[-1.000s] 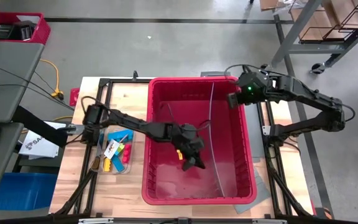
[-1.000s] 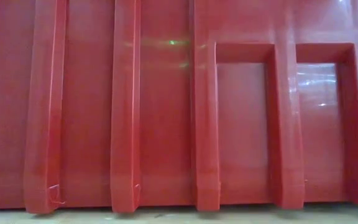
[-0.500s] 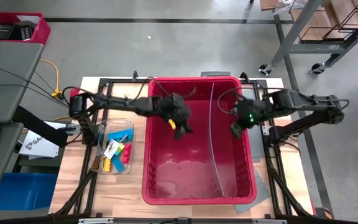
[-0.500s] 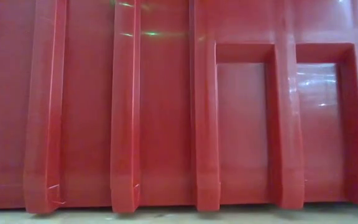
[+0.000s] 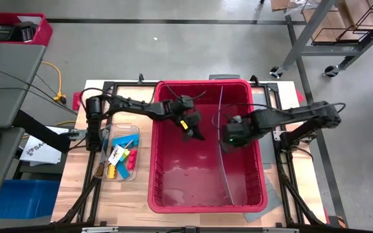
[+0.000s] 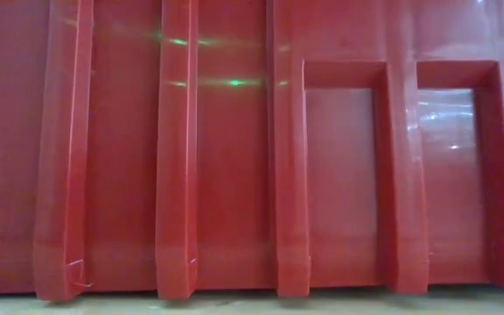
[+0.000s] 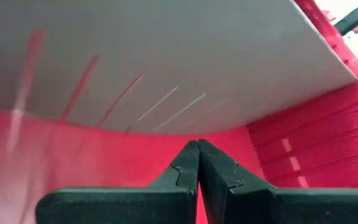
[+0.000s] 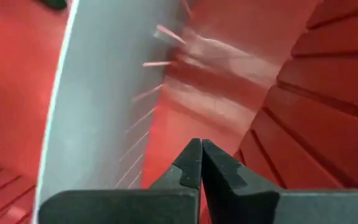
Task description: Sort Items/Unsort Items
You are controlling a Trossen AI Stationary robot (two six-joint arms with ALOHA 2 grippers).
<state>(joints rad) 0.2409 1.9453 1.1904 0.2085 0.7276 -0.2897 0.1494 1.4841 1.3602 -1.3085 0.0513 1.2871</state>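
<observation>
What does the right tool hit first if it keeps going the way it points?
Probably the bin wall or floor. The right tool, shut, points along the gap between the divider and the ribbed wall; depth is unclear.

The low view is filled by the bin (image 6: pixel 234 175) wall, which hides both arms and the table beyond. From above, the items (image 5: pixel 120 157) in the clear tray (image 5: pixel 135 133) left of the bin are too small to tell apart (only colours read). In both wrist views the divider (image 7: pixel 166 56) is cut off by the picture's edges.
</observation>
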